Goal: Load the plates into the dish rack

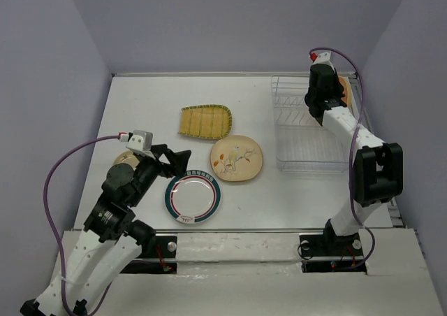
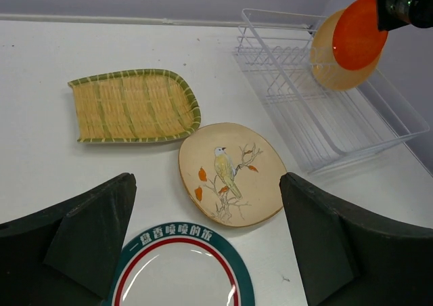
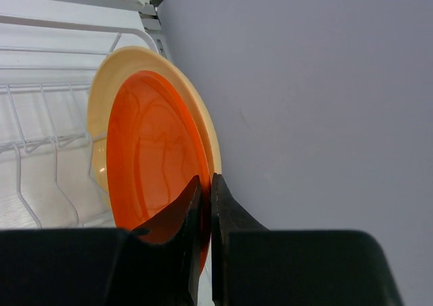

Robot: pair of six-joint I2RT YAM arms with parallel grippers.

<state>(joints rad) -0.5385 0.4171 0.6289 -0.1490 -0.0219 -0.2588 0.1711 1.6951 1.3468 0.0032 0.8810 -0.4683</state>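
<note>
Since the right gripper is pinched tight on the rim of the small orange-red plate, this move is that arm's. The plate stands on edge at the desk's far right corner, over the dish rack. It faces the left edge, just beside the yellow-orange plate. Slots look straight below. The left gripper gapes wide, well apart.

Fan-shaped plate behind bird plate; rimmed plate before both; dish rack at right.
</note>
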